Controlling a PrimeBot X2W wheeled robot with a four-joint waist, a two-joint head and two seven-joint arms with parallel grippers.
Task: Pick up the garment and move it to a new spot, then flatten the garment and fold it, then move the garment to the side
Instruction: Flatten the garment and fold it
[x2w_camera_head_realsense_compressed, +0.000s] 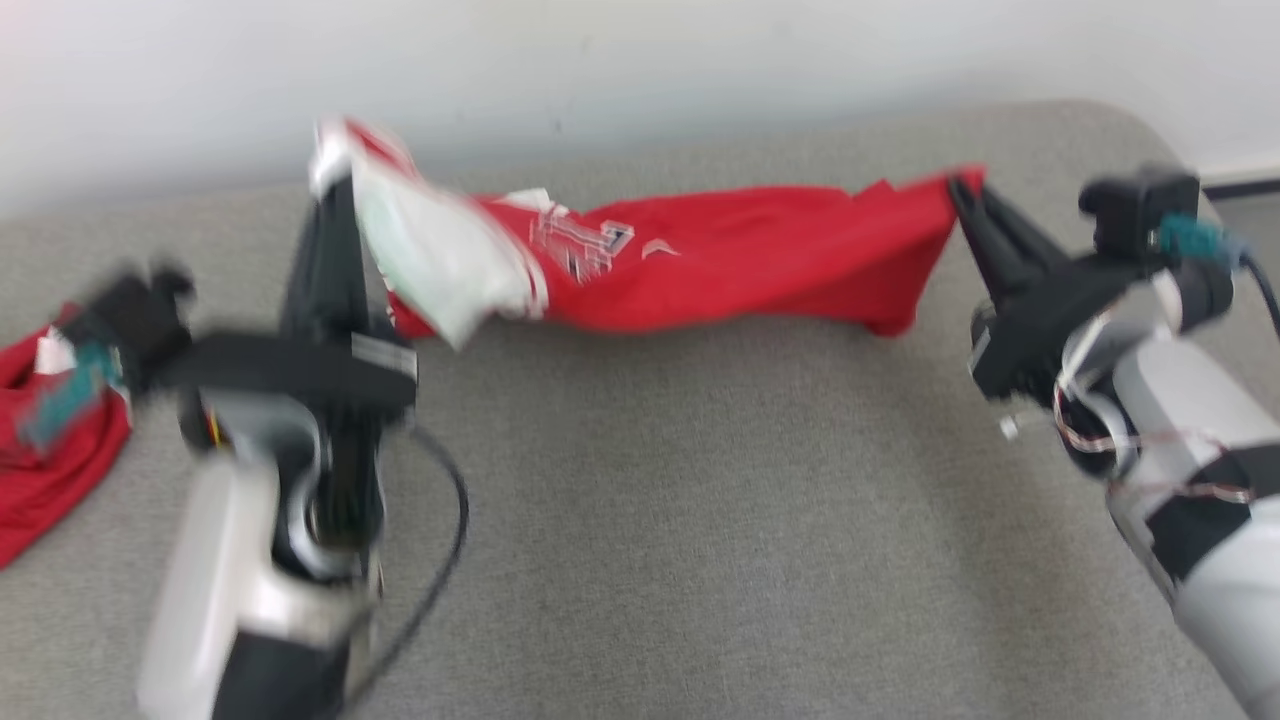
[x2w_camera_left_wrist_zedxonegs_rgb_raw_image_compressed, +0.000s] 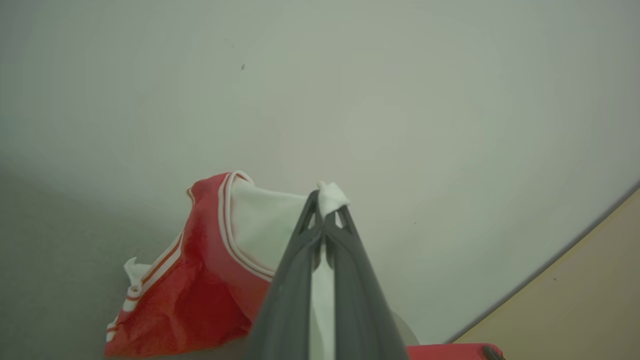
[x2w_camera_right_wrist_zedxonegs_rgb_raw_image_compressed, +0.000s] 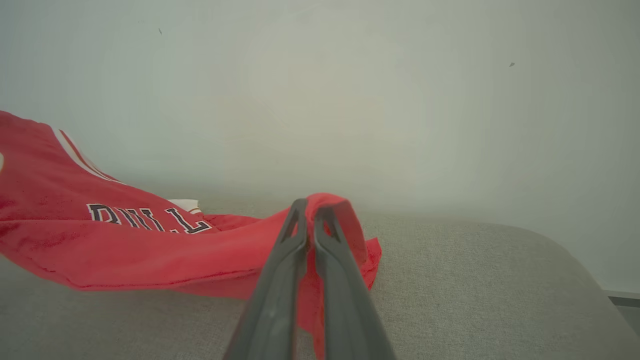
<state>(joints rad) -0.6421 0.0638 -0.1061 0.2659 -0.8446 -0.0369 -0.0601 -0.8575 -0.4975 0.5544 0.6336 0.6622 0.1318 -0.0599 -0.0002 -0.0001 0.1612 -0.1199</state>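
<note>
Two grippers stretch one red garment (x2w_camera_head_realsense_compressed: 740, 260) between them in the head view. The left gripper (x2w_camera_head_realsense_compressed: 338, 185) is clenched on its white-lined end, raised and blurred. The right gripper (x2w_camera_head_realsense_compressed: 958, 188) is clenched on the far red corner. The cloth sags low over the grey surface (x2w_camera_head_realsense_compressed: 700, 520); I cannot tell whether it touches. A second red cloth (x2w_camera_head_realsense_compressed: 40, 470) lies at the surface's left edge, well apart.

The left wrist view adds the white fabric tuft (x2w_camera_left_wrist_zedxonegs_rgb_raw_image_compressed: 331, 194) poking past the pinched fingertips, red-and-white striped trim (x2w_camera_left_wrist_zedxonegs_rgb_raw_image_compressed: 165, 260), and tan floor (x2w_camera_left_wrist_zedxonegs_rgb_raw_image_compressed: 575, 300) beyond the wall.

The right wrist view shows dark lettering (x2w_camera_right_wrist_zedxonegs_rgb_raw_image_compressed: 145, 217) on the garment, with a red fold pinched at the fingertips.
</note>
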